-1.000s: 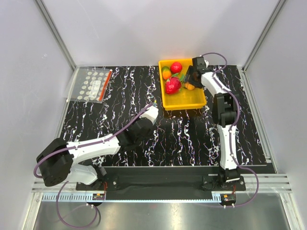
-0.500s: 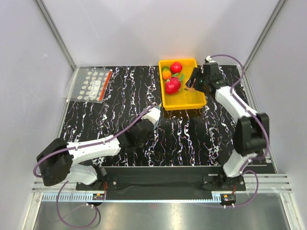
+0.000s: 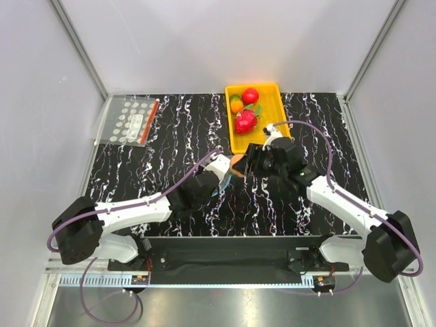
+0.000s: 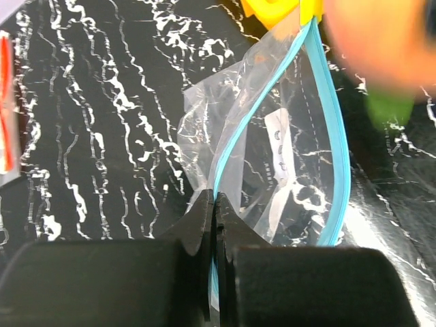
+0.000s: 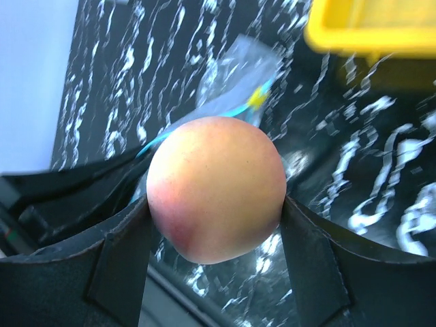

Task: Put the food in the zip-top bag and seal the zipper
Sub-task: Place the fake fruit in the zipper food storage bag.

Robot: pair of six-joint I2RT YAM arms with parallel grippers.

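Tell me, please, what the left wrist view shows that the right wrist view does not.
Only the left wrist view: the clear bag's mouth gaping open, and a red strip at the left edge. Only the right wrist view: the right fingers gripping a peach, seen sharply; the left view catches just an orange blur. Both: the bag, the yellow tray and the black marbled table.

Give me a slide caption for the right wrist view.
Right end effector clamps a peach-orange toy fruit, clear zip-top bag beyond.
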